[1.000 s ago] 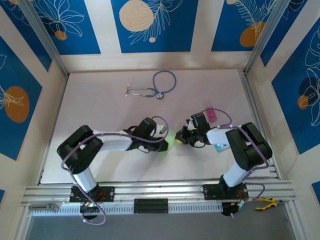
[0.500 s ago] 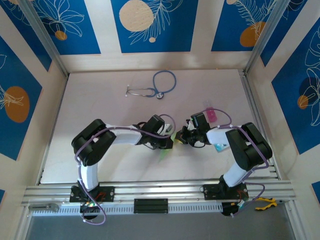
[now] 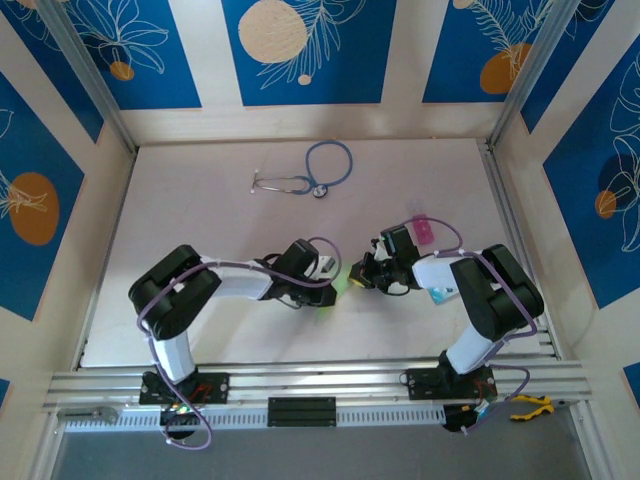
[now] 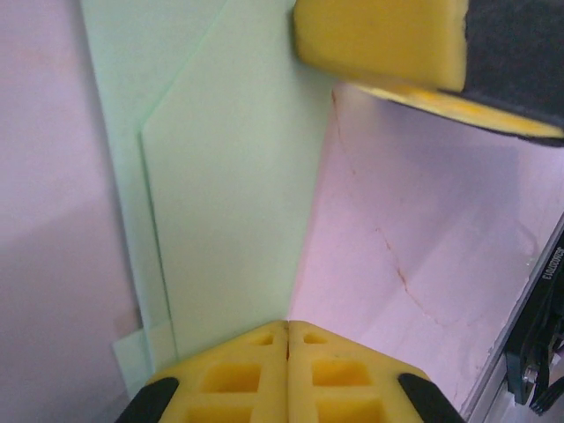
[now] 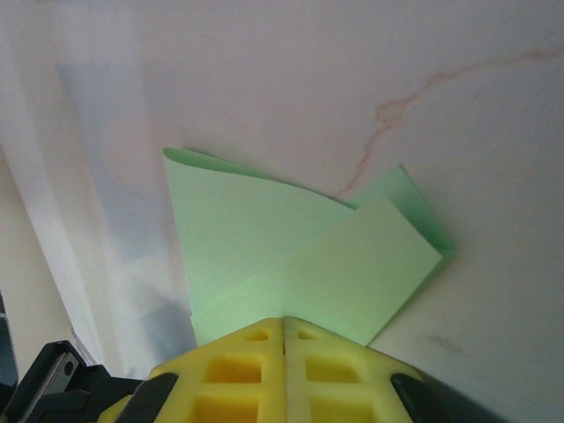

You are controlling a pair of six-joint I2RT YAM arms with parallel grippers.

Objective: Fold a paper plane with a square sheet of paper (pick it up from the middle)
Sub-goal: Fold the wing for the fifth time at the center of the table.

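Note:
The square sheet of paper [image 3: 342, 284] is pale green and folded into overlapping layers. It sits between my two grippers at the middle of the table. In the right wrist view the paper [image 5: 300, 256] fans out from the closed seam of my right gripper [image 5: 284, 324], held down on the table. In the left wrist view a long folded edge of the paper [image 4: 229, 194] runs straight into the closed seam of my left gripper [image 4: 288, 328]. A yellow right fingertip [image 4: 379, 35] shows at the top. From above, the left gripper [image 3: 330, 281] and right gripper [image 3: 360, 277] nearly meet.
A blue stethoscope [image 3: 305, 180] lies at the back of the table. A small pink block [image 3: 424, 230] and a teal-and-white packet [image 3: 440, 293] sit beside the right arm. The table surface [image 3: 200, 220] stretches out to the left and behind the grippers.
The left gripper slid toward the right gripper along the paper, then drew back a little to the left. The right arm stayed still with the paper in its grip.

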